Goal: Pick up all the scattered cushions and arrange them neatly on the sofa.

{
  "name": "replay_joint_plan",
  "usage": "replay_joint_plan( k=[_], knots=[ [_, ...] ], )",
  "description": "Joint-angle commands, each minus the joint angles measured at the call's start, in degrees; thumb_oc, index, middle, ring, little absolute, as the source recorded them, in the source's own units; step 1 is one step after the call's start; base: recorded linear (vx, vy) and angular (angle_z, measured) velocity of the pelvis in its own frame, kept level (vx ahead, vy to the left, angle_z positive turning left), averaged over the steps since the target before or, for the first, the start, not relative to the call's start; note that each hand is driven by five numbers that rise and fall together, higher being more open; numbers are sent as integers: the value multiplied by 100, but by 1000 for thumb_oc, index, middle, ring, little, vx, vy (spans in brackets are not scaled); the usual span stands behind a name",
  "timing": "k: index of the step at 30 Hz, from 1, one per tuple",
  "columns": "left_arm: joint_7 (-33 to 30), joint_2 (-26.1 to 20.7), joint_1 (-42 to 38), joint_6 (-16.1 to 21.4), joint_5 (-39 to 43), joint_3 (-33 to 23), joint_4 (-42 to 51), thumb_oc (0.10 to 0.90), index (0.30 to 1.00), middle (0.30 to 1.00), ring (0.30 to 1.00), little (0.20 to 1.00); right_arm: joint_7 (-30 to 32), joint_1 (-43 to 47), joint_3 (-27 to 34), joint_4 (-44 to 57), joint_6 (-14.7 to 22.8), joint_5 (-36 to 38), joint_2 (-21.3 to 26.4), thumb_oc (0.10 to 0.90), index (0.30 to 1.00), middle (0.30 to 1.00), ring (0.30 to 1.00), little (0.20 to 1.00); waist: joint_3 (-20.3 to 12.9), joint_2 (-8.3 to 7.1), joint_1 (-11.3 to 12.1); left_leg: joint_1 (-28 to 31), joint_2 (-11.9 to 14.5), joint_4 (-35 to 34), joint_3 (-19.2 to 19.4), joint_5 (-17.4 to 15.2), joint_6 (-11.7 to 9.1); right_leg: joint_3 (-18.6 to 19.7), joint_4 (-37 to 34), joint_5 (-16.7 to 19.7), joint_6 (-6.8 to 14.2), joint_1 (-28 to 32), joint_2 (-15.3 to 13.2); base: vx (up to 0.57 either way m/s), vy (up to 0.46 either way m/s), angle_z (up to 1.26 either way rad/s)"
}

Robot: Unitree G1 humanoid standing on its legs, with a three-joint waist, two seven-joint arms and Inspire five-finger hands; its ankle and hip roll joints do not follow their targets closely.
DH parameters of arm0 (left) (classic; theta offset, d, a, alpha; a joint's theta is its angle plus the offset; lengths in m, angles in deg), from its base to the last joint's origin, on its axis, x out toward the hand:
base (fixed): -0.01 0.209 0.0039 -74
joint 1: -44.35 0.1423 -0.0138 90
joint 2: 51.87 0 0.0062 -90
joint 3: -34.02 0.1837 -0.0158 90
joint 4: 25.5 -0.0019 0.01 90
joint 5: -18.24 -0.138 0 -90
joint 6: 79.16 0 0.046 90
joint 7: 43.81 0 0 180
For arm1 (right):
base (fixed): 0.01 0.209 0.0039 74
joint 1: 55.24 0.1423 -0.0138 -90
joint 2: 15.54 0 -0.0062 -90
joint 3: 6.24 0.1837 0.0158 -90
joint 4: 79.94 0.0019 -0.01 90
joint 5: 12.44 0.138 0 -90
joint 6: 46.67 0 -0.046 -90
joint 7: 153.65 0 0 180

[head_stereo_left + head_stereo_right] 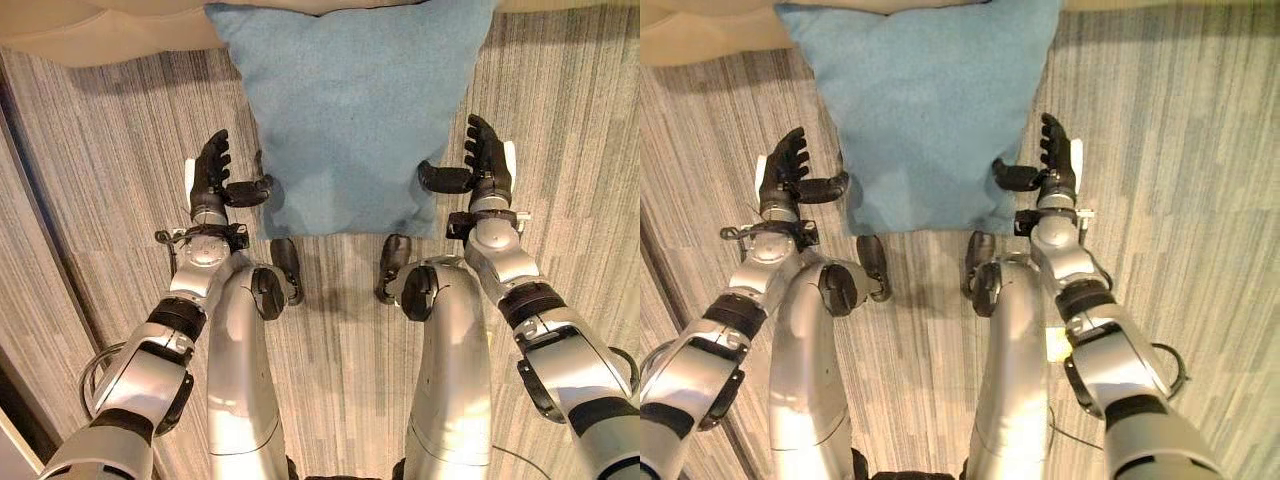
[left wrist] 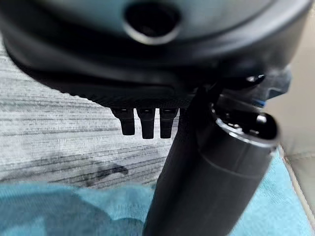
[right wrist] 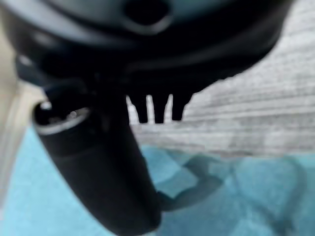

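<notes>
A blue square cushion (image 1: 345,110) lies on the striped carpet, its far edge against the beige sofa (image 1: 90,30). My left hand (image 1: 212,172) stands at the cushion's left side, fingers straight, thumb reaching toward the cushion's edge. My right hand (image 1: 485,160) mirrors it at the right side, thumb over the cushion's lower right corner. Neither hand holds anything. The left wrist view shows the blue cushion (image 2: 59,211) below the thumb; the right wrist view shows the cushion (image 3: 236,196) the same way.
Grey striped carpet (image 1: 120,180) spreads on both sides of the cushion. The sofa's base runs along the far side (image 1: 700,35). A dark strip of another surface (image 1: 20,330) borders the carpet on the left.
</notes>
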Motion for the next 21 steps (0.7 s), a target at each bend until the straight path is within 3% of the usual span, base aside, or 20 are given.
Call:
replay_joint_plan(
  k=[1, 5, 9, 10, 11, 12, 13, 15, 17, 21],
  knots=[
    [-220, 360, -163, 393, 148, 110, 23, 800, 900, 900, 900, 900, -78, 328, -166, 468, 487, 155, -631, 800, 900, 900, 900, 900, -187, -99, 27, 388, -220, -275, -450, -326, -145, 71, -465, -2, 437, 545, -305, -20, 3, 7],
    [-290, 710, -515, 537, 526, 325, 229, 800, 900, 900, 900, 900, -84, 458, -303, 514, 615, 499, -1273, 800, 900, 900, 900, 900, -186, -136, 41, 388, -307, -374, -440, -240, -181, 135, -521, 79, 452, 549, -330, -22, -7, 8],
    [-262, 953, -729, 712, 985, 372, 412, 800, 900, 900, 900, 900, -150, 493, -269, 741, 846, 866, -1587, 800, 900, 900, 900, 900, -186, -177, 18, 388, -332, -396, -461, -182, -207, 164, -523, 127, 457, 535, -315, -5, -2, 5],
    [-261, 953, -730, 713, 987, 373, 411, 800, 900, 900, 900, 900, -150, 492, -269, 741, 846, 867, -1586, 660, 691, 691, 691, 691, -186, -176, 20, 388, -332, -396, -461, -182, -207, 164, -523, 128, 457, 535, -315, 0, 0, 0],
    [-271, 974, -804, 715, 973, 418, 435, 800, 900, 900, 900, 900, -147, 514, -273, 793, 891, 891, -1611, 579, 568, 568, 568, 568, -186, -178, 6, 388, -322, -396, -479, -176, -211, 160, -521, 127, 458, 535, -313, 0, 0, 0],
    [-267, 973, -867, 704, 942, 459, 435, 800, 900, 900, 900, 900, -169, 538, -281, 835, 926, 907, -1602, 533, 500, 500, 500, 500, -186, -183, -1, 388, -321, -382, -488, -170, -216, 162, -510, 127, 460, 534, -301, 0, 0, 0],
    [-287, 959, -919, 707, 905, 493, 446, 800, 900, 900, 900, 900, -150, 579, -291, 905, 968, 899, -1581, 425, 338, 338, 338, 338, -186, -189, -13, 388, -308, -376, -500, -170, -217, 160, -512, 130, 462, 533, -304, 0, 0, 0],
    [-273, 991, -960, 707, 934, 582, 389, 800, 900, 900, 900, 900, -133, 568, -254, 1029, 1050, 936, -1549, 400, 300, 300, 300, 300, -186, -208, -65, 388, -284, -352, -525, -171, -227, 174, -512, 129, 475, 533, -284, 13, 15, -3],
    [-292, 1031, -938, 767, 963, 603, 469, 400, 300, 300, 300, 300, -89, 550, -179, 1156, 1135, 895, -1501, 400, 300, 300, 300, 300, -186, -205, -105, 388, -255, -313, -549, -206, -232, 181, -510, 118, 492, 533, -262, 13, 29, -4],
    [-301, 1015, -946, 829, 1070, 548, 566, 400, 300, 300, 300, 300, -36, 533, -79, 1234, 1176, 813, -1401, 400, 300, 300, 300, 300, -186, -205, -131, 388, -238, -302, -557, -228, -235, 185, -531, 130, 506, 533, -223, -1, 7, -6]
  ],
)
